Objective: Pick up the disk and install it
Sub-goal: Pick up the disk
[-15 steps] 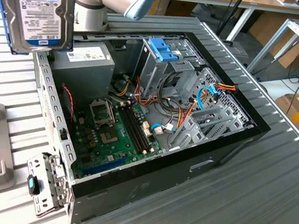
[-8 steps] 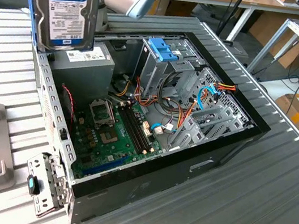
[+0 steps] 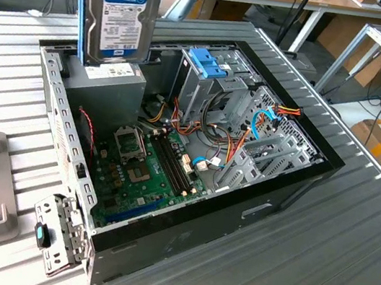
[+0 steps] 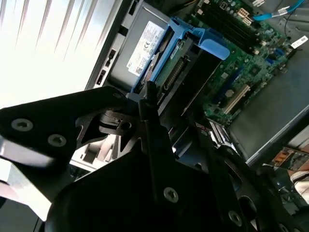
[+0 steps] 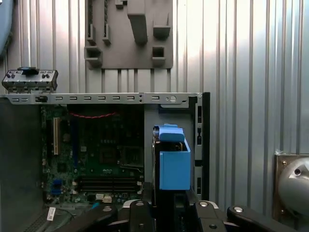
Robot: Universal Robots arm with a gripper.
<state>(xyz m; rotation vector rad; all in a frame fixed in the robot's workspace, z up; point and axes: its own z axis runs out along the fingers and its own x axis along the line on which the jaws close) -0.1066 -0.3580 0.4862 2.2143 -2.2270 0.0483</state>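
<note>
Gripper [image 5: 170,207] clamped on the top end of the disk [image 3: 120,17], fingers [image 5: 137,212] tight on its flat faces. Disk hangs upright, upper left of exterior view, over the power supply [image 3: 108,88] in the open computer case [image 3: 182,236]

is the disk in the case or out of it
Out. The gripper holds the disk upright, raised over the power supply at a corner of the open case, not in any bay.
</note>
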